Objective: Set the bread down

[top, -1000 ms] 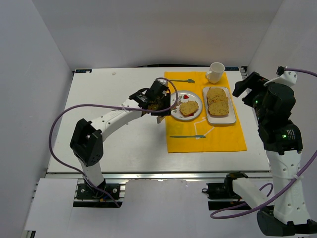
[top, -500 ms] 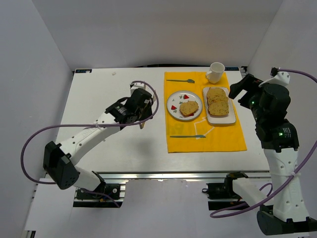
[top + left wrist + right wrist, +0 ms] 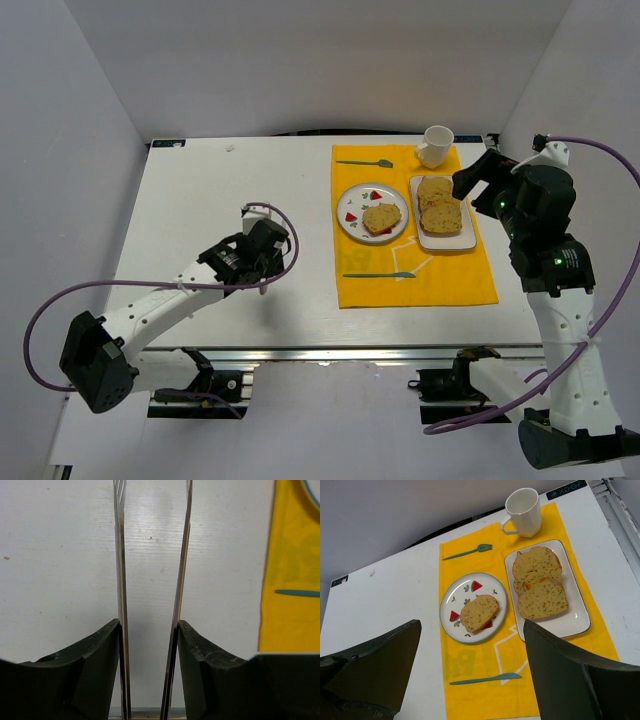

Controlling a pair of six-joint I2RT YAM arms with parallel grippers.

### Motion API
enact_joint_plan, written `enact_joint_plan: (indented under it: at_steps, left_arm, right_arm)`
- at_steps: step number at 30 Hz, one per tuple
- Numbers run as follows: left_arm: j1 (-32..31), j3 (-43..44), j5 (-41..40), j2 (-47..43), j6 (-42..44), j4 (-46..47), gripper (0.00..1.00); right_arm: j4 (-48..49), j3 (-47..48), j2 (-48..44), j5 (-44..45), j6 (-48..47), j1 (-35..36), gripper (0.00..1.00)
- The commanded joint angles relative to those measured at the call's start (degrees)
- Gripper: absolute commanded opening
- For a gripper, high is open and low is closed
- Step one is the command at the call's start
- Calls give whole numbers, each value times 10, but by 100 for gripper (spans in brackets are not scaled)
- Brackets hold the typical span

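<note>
Retracted from beside the round plate (image 3: 358, 195) to bare table, well apart from it: see left gripper (image 3: 154, 510), part open at the fingers and metal tongs held between. Swung closer to the tray (image 3: 445, 244): see right gripper (image 3: 472, 182), spread wide, empty. Locate bread (image 3: 381, 217) flat on the plate, touching neither gripper. Judge placement as done; at most, parking both arms left. Disregard two slices (image 3: 440, 205) on the tray.
</note>
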Motion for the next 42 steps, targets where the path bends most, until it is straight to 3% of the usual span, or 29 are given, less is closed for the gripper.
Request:
enact_joint_plan:
  at_steps: [1,21,26,34,38,42]
  left_arm:
    - [-14,-35,8,-8,17,68,58]
    - [-72,-82,-5,156,58,213,57]
    - [-72,-81,0,179,61,216,66]
    - [-73,-81,-12,161,49,192,87]
    - [-73,-73,-10,128,32,162,94]
    - [-75,-30,-30,31,12,74,98]
  right_arm:
    - [27,-3,1,-16,2,2,89]
    - [20,-11,1,-22,-3,2,89]
    - [17,-8,2,-22,-6,2,89]
    - [18,-7,4,-24,-8,1,89]
    - [9,-1,13,-35,-18,2,89]
    - [-33,33,59,-54,-36,2,89]
